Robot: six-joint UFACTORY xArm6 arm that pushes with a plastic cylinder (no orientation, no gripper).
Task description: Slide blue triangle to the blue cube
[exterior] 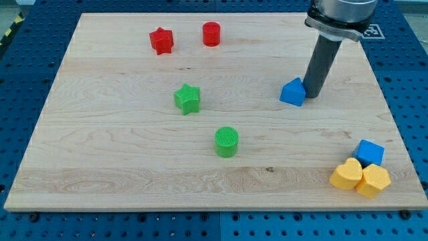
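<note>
On the right half of the wooden desk, somewhat toward the far side, my tip stands on the surface, and it is just beside the blue triangle, at the right edge of this block. From this view the tip seems to touch the block, but I cannot say this for sure, because the rod and the block overlap a little. The dark rod goes up from the tip with a small lean to the right, until it meets the grey part of the arm at the far right of the view. This arm carries no pincer, only the rod, so nothing is spread or pressed together, and nothing is pinched. The blue cube is at the near right corner of the desk, well apart from the blue triangle, nearer and more to the right than it. Two yellow blocks lie directly in front of the cube: a yellow heart on the left and a second yellow block on the right, whose shape I cannot make out well; they touch each other and also seem to touch the cube. Near the middle of the desk there is a green star, and nearer than it, a bit to the right, a green cylinder. At the far side, left of the middle, a red star and a red cylinder stand near each other.
</note>
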